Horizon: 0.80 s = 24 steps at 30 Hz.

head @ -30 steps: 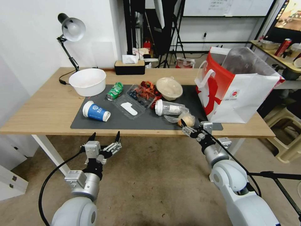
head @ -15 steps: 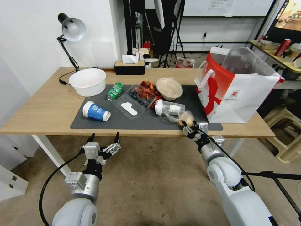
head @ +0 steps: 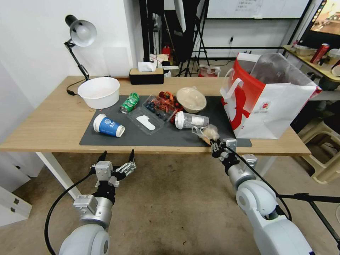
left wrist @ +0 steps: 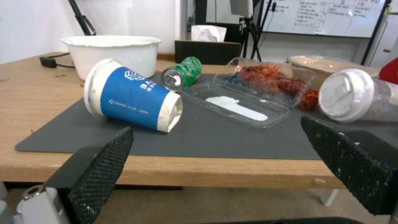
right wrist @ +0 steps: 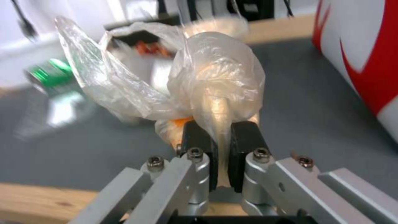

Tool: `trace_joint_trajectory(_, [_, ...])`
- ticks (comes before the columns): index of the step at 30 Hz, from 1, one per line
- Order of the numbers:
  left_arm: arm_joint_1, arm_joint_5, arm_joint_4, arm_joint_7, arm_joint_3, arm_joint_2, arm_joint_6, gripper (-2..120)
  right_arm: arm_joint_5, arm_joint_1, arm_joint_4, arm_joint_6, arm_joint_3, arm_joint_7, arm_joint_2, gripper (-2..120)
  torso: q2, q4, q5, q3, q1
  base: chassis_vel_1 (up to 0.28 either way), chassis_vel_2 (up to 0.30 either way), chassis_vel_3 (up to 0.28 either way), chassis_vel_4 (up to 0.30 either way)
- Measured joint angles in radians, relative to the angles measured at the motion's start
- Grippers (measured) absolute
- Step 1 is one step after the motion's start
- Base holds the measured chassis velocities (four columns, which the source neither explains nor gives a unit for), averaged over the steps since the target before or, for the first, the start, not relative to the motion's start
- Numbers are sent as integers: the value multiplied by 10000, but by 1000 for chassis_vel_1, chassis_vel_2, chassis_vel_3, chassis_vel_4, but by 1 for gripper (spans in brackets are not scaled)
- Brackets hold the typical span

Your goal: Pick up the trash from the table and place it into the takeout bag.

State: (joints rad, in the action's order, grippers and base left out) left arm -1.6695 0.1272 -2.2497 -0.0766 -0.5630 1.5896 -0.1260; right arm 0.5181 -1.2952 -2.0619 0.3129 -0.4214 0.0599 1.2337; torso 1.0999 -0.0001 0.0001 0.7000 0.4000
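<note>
My right gripper [head: 215, 144] is at the table's [head: 53, 120] front edge, shut on the bagged bun [head: 209, 132]. The right wrist view shows its fingers [right wrist: 199, 137] pinching the plastic of the bun [right wrist: 219, 84], which is held just above the grey mat. The rest of the trash lies on the mat: blue paper cup [head: 108, 126], crushed green can [head: 129, 102], clear clamshell [head: 152, 113], red shells [head: 168, 101], beige bowl [head: 191, 100] and clear lidded cup [head: 191, 121]. The takeout bag [head: 272, 102] stands open at the right. My left gripper [head: 117, 157] is held open in front of the front edge, higher than the table top, facing the cup [left wrist: 132, 96].
A white bowl [head: 99, 92], a desk lamp [head: 79, 33] and a tissue box [head: 146, 75] stand at the back left of the table. A stool [head: 326, 156] is beside the table's right end. Tripods and shelving crowd the room behind.
My right gripper was open in front of the bagged bun. It has shut on the bun and raised it a little off the mat. The left arm has barely moved.
</note>
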Motion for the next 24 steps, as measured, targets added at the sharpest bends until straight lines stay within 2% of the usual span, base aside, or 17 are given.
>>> trace_joint_trajectory(6, [-2,0,-1,7,-16,-41,48,100,2009,140,-1370,-800,-828,-807,-480,3,0,0,0,0,-1,0,0,0,0])
trace_joint_trajectory(11, [-35,1,-9,6,0,-40,99,100,3111,1034,-1839,-1092,-1249,-332,-1008,3,0,2,1,0,0,0,0,0,0])
trace_joint_trajectory(17, [-112,-118,-11,-23,84,46,220,100,3898,2934,-1069,-1069,-1626,1411,-1950,3,0,2,3,1,0,0,0,0,0])
trace_joint_trajectory(18, [-141,-152,-9,-36,107,72,260,100,4020,3414,-712,-891,-1654,2014,-2153,3,-1,1,3,1,1,0,0,0,0])
trace_joint_trajectory(19, [-141,-152,-9,-36,107,72,260,100,4020,3414,-712,-891,-1654,2014,-2153,3,-1,1,3,1,1,0,0,0,0])
trace_joint_trajectory(21, [-181,-205,8,-54,138,109,329,100,4175,4099,-233,-484,-1665,3016,-2375,3,0,2,2,1,0,0,0,0,0])
trace_joint_trajectory(22, [-181,-205,8,-54,138,109,329,100,4175,4099,-233,-484,-1665,3016,-2375,3,0,2,2,1,0,0,0,0,0])
trace_joint_trajectory(24, [-202,-246,24,-69,159,139,381,100,4293,4612,85,3,-1649,3795,-2482,3,0,1,0,1,1,0,0,0,0])
